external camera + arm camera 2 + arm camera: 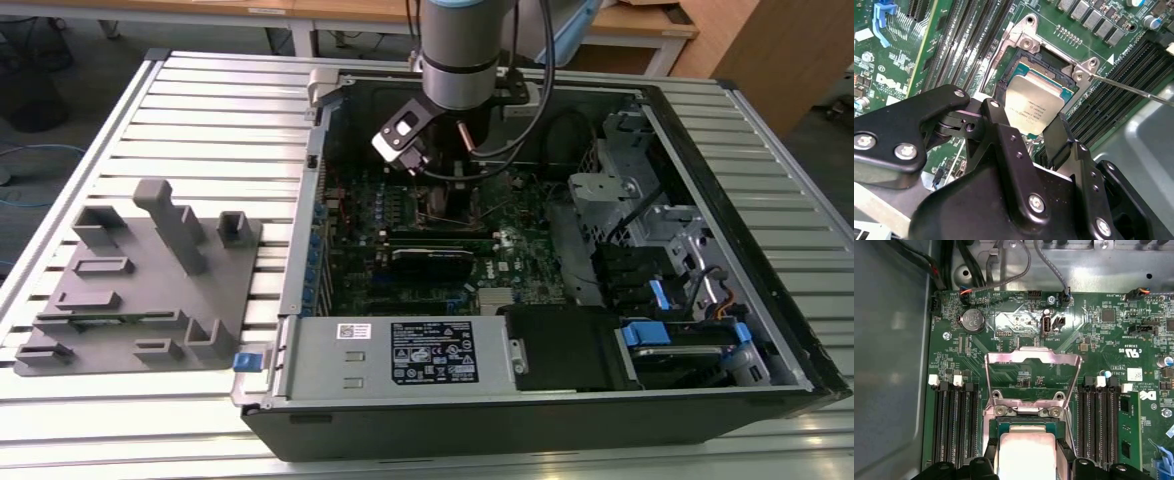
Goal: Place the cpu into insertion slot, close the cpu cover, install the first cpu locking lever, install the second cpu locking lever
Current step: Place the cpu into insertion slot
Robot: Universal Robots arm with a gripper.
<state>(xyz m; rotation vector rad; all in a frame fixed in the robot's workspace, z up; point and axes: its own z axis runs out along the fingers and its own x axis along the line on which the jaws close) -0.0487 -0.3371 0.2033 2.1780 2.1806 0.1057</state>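
In the exterior view we find the computer case (561,400) at centre-right of the frame on the table (200,100), with the fixture block (147,280) at left. Inside the case, the gripper (1029,119) clasps the cpu (1035,102) over the insertion slot (1036,62), and the cpu cover (1029,355) stands raised beyond it.

The cpu cover (1031,356) stands open just beside the silvery cpu (1026,456) on the green motherboard (1104,342)

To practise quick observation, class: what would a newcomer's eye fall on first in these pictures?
In the exterior view, the robot arm hangs inside the open computer case on the slatted table. In the second wrist view, the silvery cpu sits gripped in the gripper just over the insertion slot. In the first wrist view, the cpu cover stands raised open.
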